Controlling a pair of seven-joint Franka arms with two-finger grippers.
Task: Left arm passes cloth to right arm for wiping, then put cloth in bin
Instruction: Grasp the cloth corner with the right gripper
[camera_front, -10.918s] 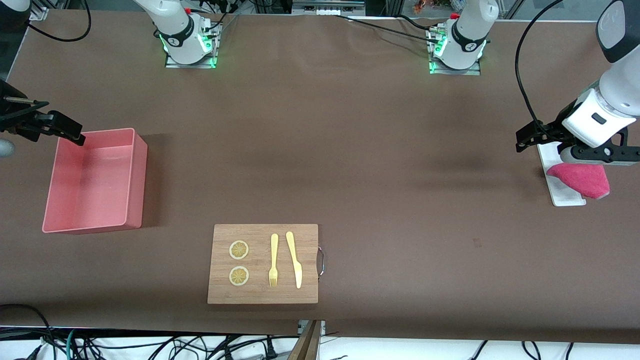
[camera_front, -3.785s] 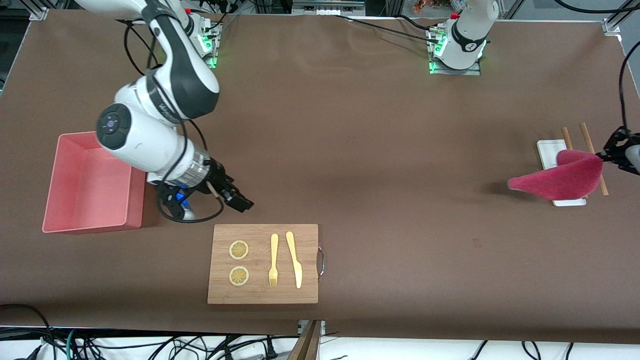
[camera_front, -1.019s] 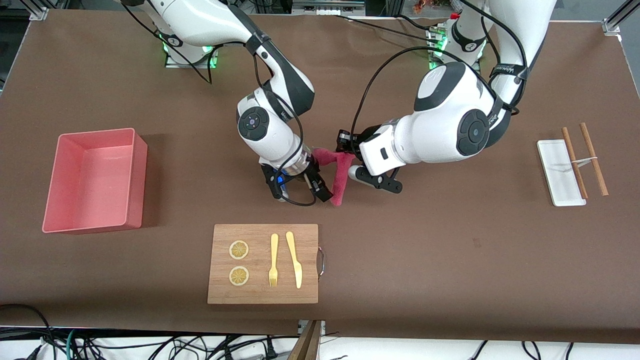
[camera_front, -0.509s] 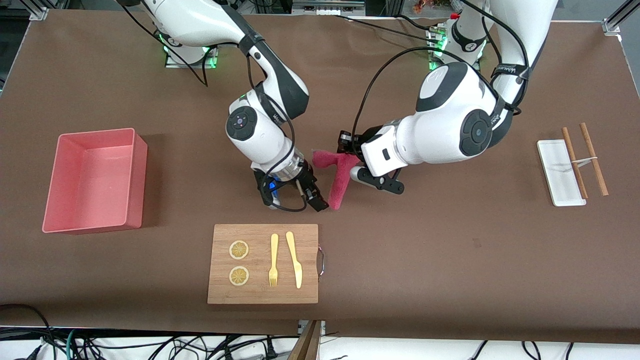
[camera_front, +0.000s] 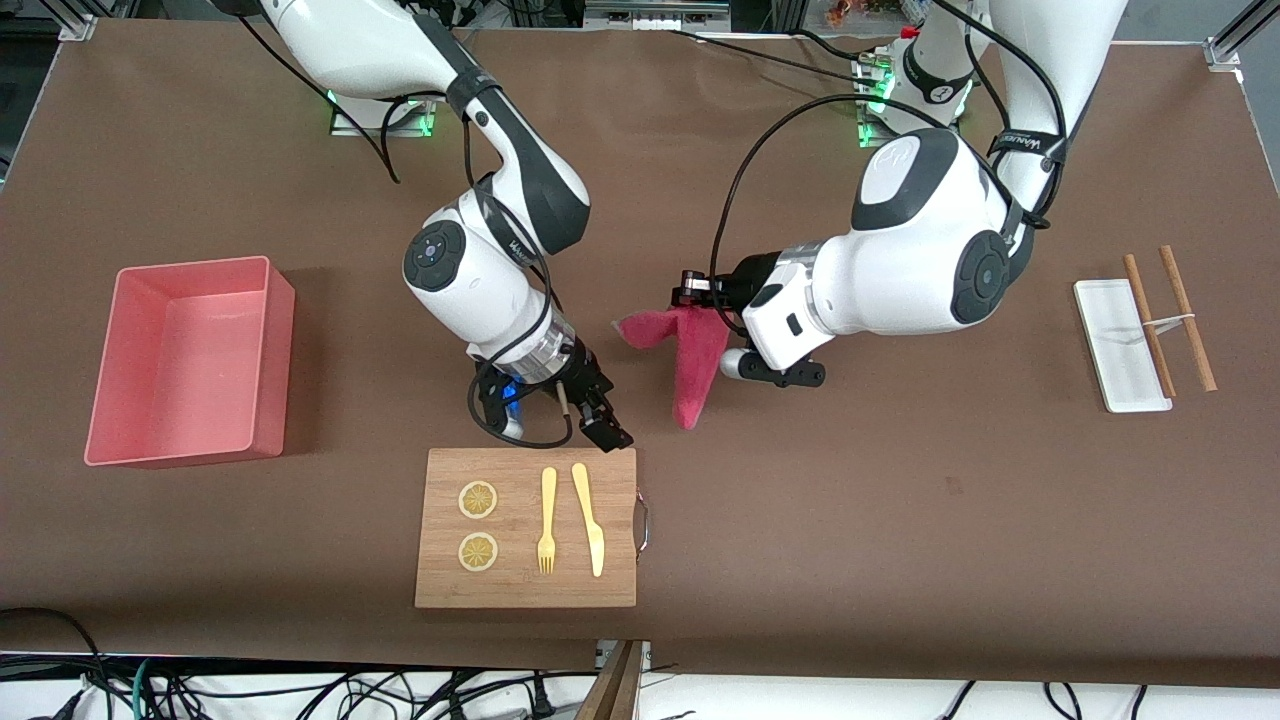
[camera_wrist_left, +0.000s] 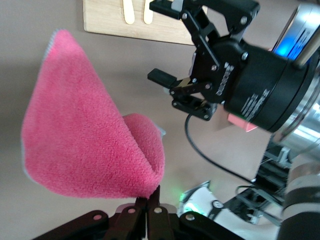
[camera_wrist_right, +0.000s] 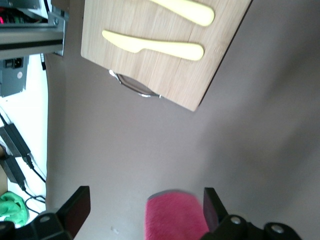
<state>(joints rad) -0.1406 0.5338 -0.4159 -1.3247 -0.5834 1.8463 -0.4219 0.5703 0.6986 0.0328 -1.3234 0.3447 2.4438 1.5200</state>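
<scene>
My left gripper (camera_front: 703, 312) is shut on the top edge of the raspberry-pink cloth (camera_front: 692, 362), which hangs folded above the middle of the table. In the left wrist view the fingers (camera_wrist_left: 150, 207) pinch the cloth (camera_wrist_left: 85, 145). My right gripper (camera_front: 592, 415) is open and empty, well above the table, over the cutting board's farther edge, a short way from the cloth. In the right wrist view its open gripper (camera_wrist_right: 145, 212) frames the cloth's end (camera_wrist_right: 175, 217) without touching it. The salmon-pink bin (camera_front: 275, 300) stands empty toward the right arm's end.
A wooden cutting board (camera_front: 525, 590) with lemon slices (camera_front: 478, 500), a fork (camera_front: 547, 520) and a knife (camera_front: 590, 520) lies nearer the front camera. A white tray (camera_front: 1110, 340) with chopsticks (camera_front: 1185, 310) lies toward the left arm's end.
My right gripper has drawn away from the cloth and come to the cutting board's farther edge, still open. My left gripper keeps hold of the cloth, which has swung slightly.
</scene>
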